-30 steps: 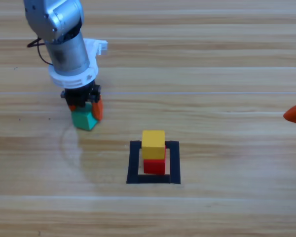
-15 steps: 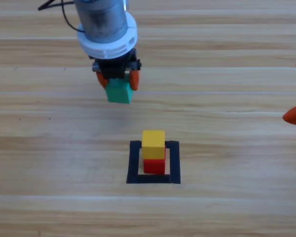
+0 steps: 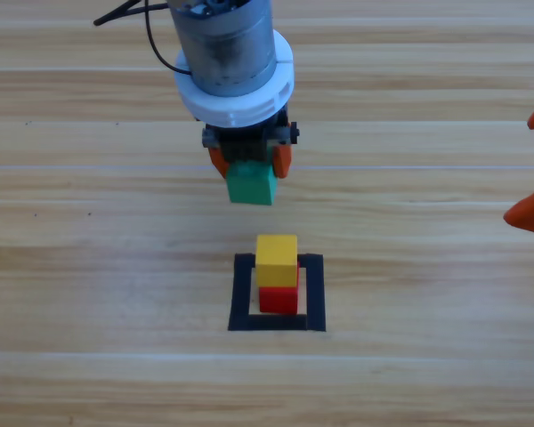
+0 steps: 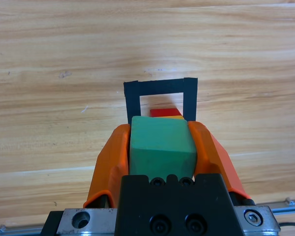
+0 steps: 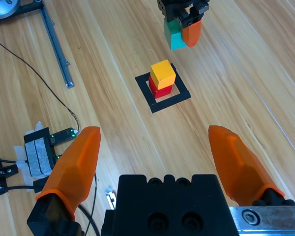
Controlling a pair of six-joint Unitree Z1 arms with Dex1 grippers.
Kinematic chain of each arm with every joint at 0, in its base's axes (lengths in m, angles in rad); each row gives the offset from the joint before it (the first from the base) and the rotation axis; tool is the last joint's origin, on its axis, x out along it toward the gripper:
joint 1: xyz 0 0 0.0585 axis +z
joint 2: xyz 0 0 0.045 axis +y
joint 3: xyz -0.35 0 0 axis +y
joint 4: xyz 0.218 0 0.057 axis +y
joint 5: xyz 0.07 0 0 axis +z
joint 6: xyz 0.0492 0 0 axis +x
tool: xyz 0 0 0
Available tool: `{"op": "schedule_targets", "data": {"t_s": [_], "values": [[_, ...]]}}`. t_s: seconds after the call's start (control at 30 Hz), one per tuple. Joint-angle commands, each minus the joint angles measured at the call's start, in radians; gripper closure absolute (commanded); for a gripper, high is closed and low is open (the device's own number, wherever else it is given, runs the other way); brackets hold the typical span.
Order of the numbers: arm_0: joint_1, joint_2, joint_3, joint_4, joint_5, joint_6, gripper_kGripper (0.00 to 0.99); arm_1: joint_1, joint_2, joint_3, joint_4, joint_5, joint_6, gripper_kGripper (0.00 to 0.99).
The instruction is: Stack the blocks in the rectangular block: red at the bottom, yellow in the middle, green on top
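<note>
Carried rightward from where it was a second ago, the green [image 3: 251, 184] cube is held clamped in the left gripper [image 3: 249, 165] above the tabletop [image 3: 427, 374], short of yellow [image 3: 277, 260] on red [image 3: 279, 300] inside the rectangular block [image 3: 241, 294]. It is judged light and rigid, gripped on opposite flat faces, squarely oriented, with no long axis. The right gripper [image 5: 157, 157] waits wide open at the right edge.

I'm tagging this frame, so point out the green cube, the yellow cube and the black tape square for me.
green cube [image 3: 251, 184]: high view, its top face, between the left gripper's jaws.
yellow cube [image 3: 277, 256]: high view, its top face, on the red cube.
black tape square [image 3: 242, 294]: high view, its left strip.
</note>
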Motion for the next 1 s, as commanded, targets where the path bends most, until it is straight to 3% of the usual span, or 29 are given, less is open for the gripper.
{"op": "schedule_targets", "data": {"t_s": [0.03, 1.0], "values": [[-0.039, 0.02, -0.011, 0.009, 0.03, -0.05, 0.99, -0.028, 0.05, 0.016, 0.001, 0.019, -0.005, 0.022], [-0.091, 0.155, -0.072, 0.042, -0.001, -0.093, 0.99, -0.028, 0.105, 0.005, -0.001, 0.025, -0.006, 0.022]]}}
